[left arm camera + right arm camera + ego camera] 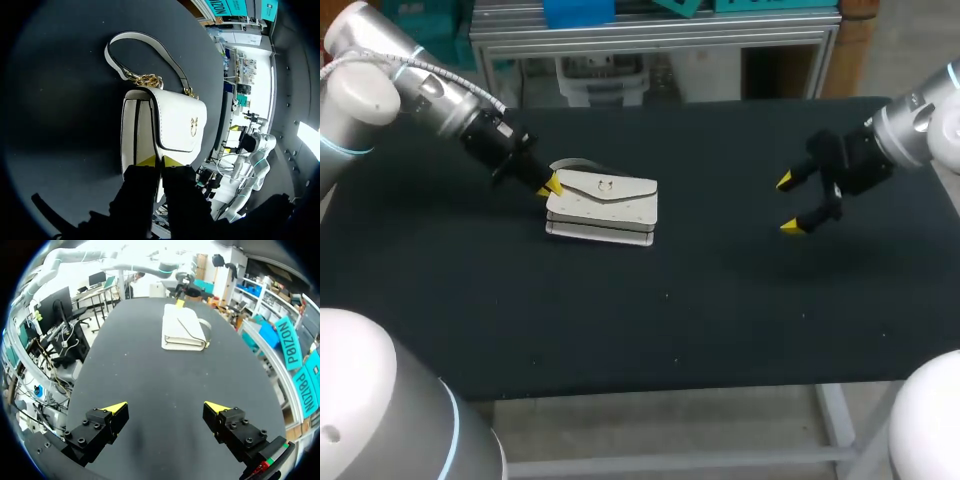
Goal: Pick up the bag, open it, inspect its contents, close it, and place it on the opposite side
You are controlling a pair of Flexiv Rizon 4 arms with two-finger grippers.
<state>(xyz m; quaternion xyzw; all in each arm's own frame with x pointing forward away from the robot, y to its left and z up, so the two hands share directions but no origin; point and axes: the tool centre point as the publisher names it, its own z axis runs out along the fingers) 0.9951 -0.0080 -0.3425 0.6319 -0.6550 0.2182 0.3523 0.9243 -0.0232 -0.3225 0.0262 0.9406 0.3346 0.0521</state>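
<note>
Left gripper (548, 188) pinches the left edge of the bag (605, 205), which lies flat at 10 o'clock on the table (670, 320). Right gripper (788, 204) is spread at 3 o'clock. Lift now and your thin grip may slip.

No word, number or label can be read on the worktop (720, 320) itself; the white bag (605, 205) carries no print; its flap bears only a small gold emblem (193, 126), and I cannot make out a letter in it.
</note>
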